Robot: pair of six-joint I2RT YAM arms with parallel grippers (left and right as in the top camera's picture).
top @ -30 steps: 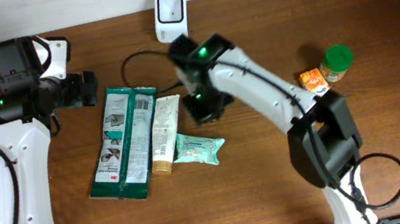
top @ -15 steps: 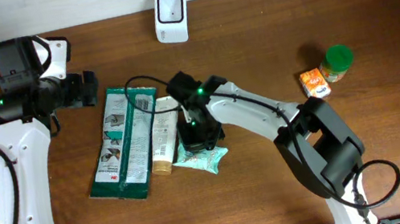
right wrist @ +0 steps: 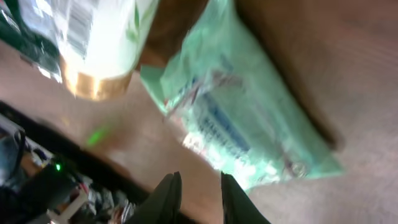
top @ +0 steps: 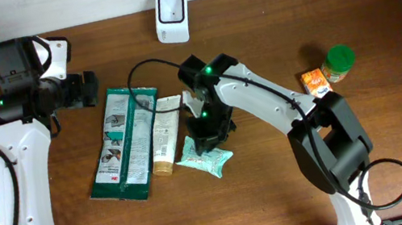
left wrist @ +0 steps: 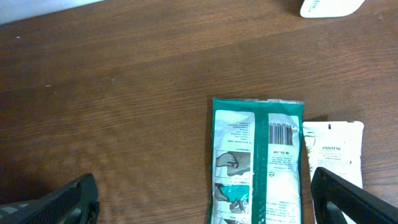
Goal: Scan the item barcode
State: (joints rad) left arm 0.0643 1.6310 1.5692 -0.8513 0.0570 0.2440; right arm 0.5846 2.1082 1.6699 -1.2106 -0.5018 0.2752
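Brown wooden table [top: 379,1], clutter down its middle.
The mint-green wipes pack [top: 207,160] lies flat mid-table, touching a Pantene tube [top: 164,135] beside a green sachet [top: 126,144]. The right fingers [right wrist: 166,199] over it are narrowly parted and empty. The left fingers [left wrist: 56,205] gape wide. The white scanner [top: 171,16] sits at the far edge.

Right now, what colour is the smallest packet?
The packet is pale mint green; right wrist view.

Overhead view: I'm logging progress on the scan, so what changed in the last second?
The right gripper swung from near the scanner down over the mint packet, and its jaws have parted slightly, holding nothing. The packet slid a little toward the bottom of the view. The left gripper, green pouch, tube, jar and box stayed put.
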